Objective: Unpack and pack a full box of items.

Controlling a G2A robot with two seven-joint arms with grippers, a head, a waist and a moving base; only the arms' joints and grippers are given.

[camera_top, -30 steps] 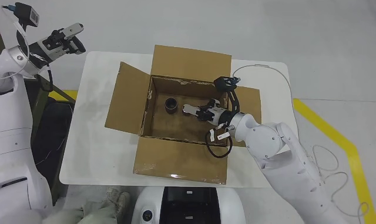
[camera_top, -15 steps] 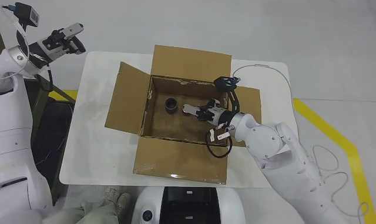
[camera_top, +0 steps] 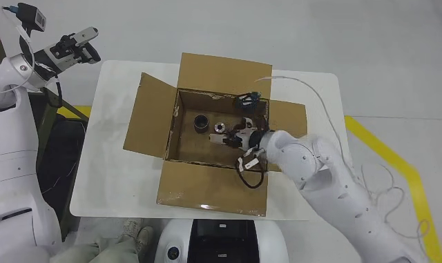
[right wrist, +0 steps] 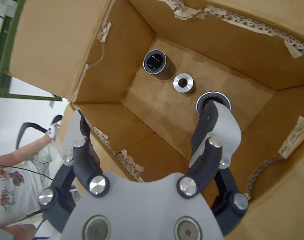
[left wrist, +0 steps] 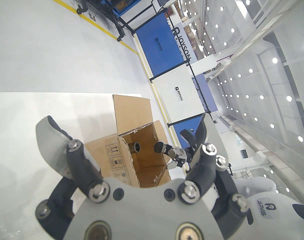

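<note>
An open cardboard box (camera_top: 153, 119) stands mid-table. On its floor are two dark cylinders and a silver bushing (camera_top: 218, 129) (right wrist: 183, 83). My right gripper (camera_top: 233, 136) (right wrist: 144, 108) is low inside the box and open. One fingertip (right wrist: 209, 116) sits in one cylinder's hole; the other finger (right wrist: 80, 128) is near the box wall. My left gripper (camera_top: 81, 43) (left wrist: 128, 126) hangs open and holds nothing beyond the table's far left corner. From there the box (left wrist: 132, 116) and one cylinder (left wrist: 135, 147) show ahead.
The box's four flaps (camera_top: 224, 72) are folded outward over the white table (camera_top: 110, 159). A thin white cable (camera_top: 311, 90) trails from the right arm across the table's far right. A green frame (right wrist: 2, 51) stands off the left side.
My right arm has shifted left and turned at the wrist, carrying its gripper deeper along the box floor; the silver bushing now shows beside it. The left arm is still.
</note>
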